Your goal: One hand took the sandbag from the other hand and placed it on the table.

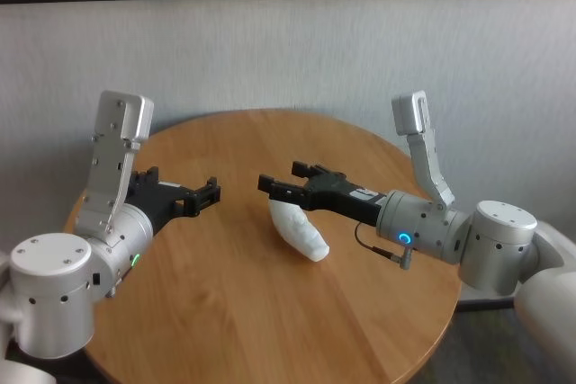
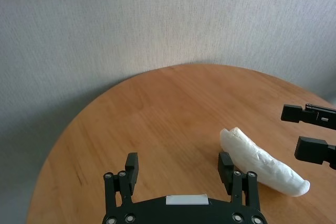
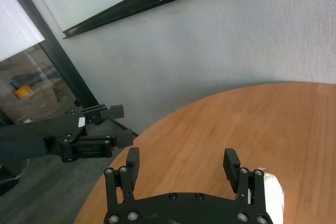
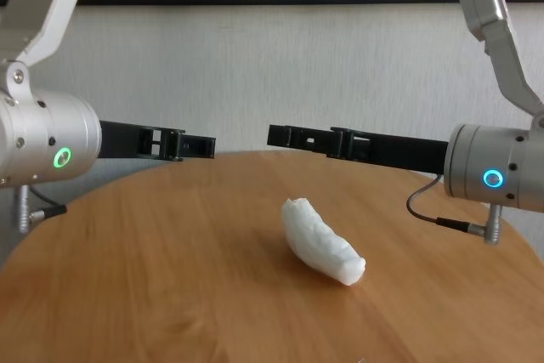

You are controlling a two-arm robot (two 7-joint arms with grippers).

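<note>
My left gripper [image 1: 212,192] and right gripper [image 1: 281,181] were both held level, fingers spread, tips pointing toward each other, slightly apart.

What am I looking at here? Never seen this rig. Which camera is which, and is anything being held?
It is a two-armed robot at a round wooden table. Each arm ends in a long black two-finger gripper.

The head view looks down from the robot's head. The chest view looks across the table edge from lower down. The other two views come from cameras on each wrist, looking out along that arm's own fingers.

The left gripper, on the wrist with the green ring, hovers over the table's left part. The right gripper, on the wrist with the blue ring, hovers near the middle. Both have their jaws open and empty.

The only thing on the table is a small white sandbag. It lies flat on the wood, below the right gripper's fingers. Nothing is held, and neither gripper touches the sandbag.
</note>
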